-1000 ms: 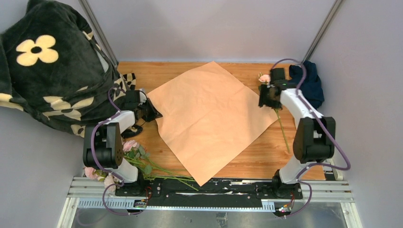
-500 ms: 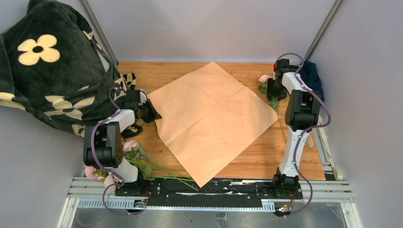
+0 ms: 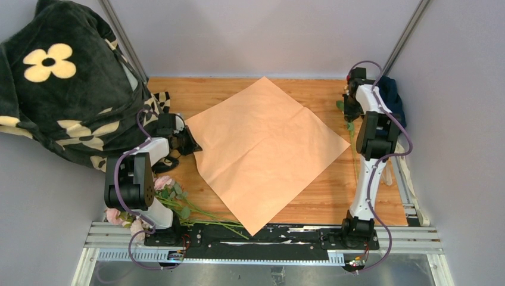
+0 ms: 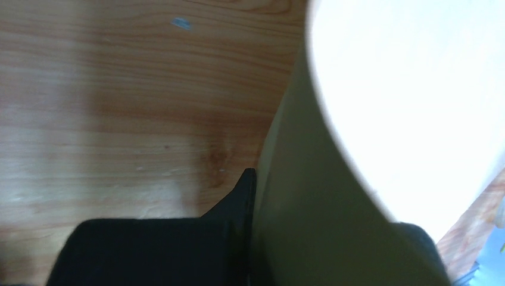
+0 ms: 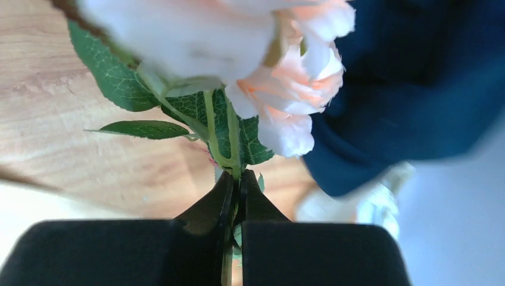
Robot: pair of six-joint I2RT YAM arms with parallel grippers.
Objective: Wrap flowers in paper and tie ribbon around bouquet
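The paper [image 3: 268, 149] lies spread on the table, tan face up. My left gripper [image 3: 193, 145] is shut on its left corner. In the left wrist view the olive face of the paper [image 4: 315, 208] rises beside one black finger [image 4: 244, 196] and hides the other. At the back right my right gripper [image 3: 348, 110] is shut on the thin green stem [image 5: 234, 161] of one pink flower [image 5: 292, 95], just below its leaves. That stem [image 3: 355, 155] trails toward the front. More flowers [image 3: 172, 193] lie by the left arm's base. I cannot pick out the ribbon.
A black blanket with cream flower prints [image 3: 59, 89] is heaped at the left, close behind the left arm. A dark navy cloth [image 3: 393, 101] sits in the back right corner, right beside the held flower. Grey walls close in both sides.
My right gripper moved further toward the back right corner and closed on the flower stem. The bloom no longer shows from above. The left arm and the paper stayed put.
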